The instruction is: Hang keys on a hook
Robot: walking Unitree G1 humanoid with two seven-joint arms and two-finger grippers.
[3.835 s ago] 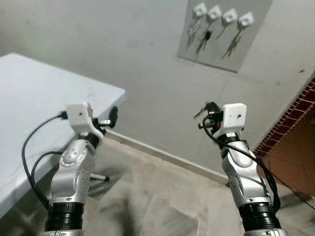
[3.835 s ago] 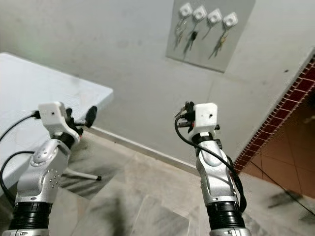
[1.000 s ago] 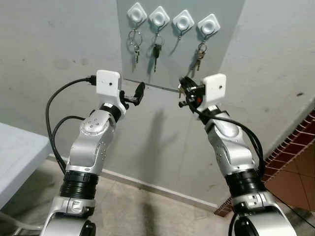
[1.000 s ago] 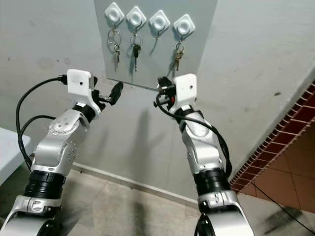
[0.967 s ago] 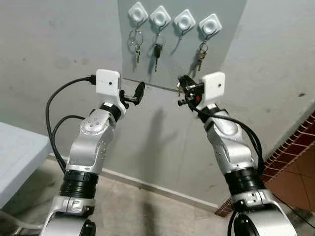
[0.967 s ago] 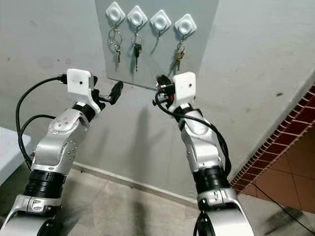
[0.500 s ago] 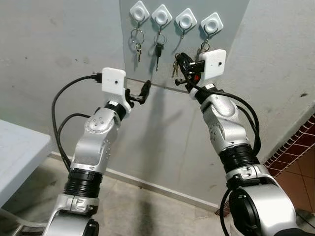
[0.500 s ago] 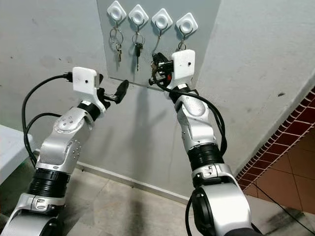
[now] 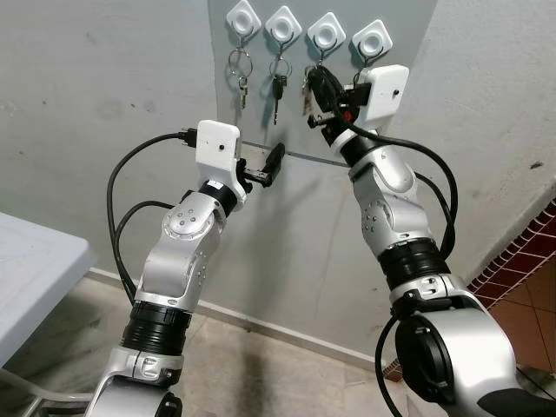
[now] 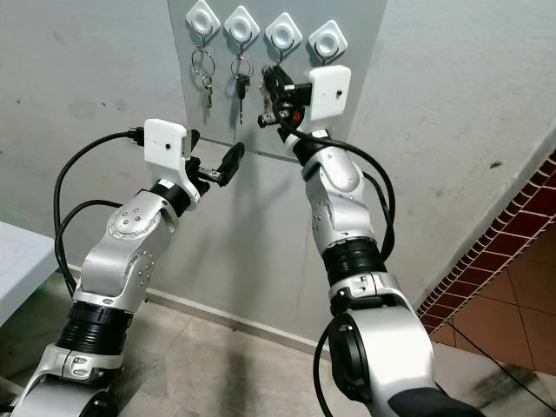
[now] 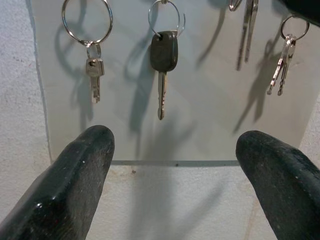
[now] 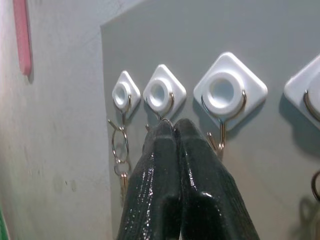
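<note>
A pale grey-green rectangular panel (image 9: 408, 52) sits at the top centre of the head views, on a rough light grey plaster wall (image 9: 104, 78). Four white diamond-shaped plastic hooks (image 9: 243, 17) run in a row across the panel's top. Silver metal key rings (image 11: 87, 20) hang below them; one key has a black plastic head (image 11: 164, 51) and a silver blade. Both silver metal arms (image 9: 187, 252) carry white square camera blocks (image 9: 217, 143) and black cables. The right gripper's glossy black fingers (image 12: 165, 200) fill the lower centre of its wrist view. Dark red brick tiling with pale joints (image 9: 530, 252) edges the lower right, above a terracotta floor. A pink strip (image 12: 22, 37) marks the wrist view's upper left
</note>
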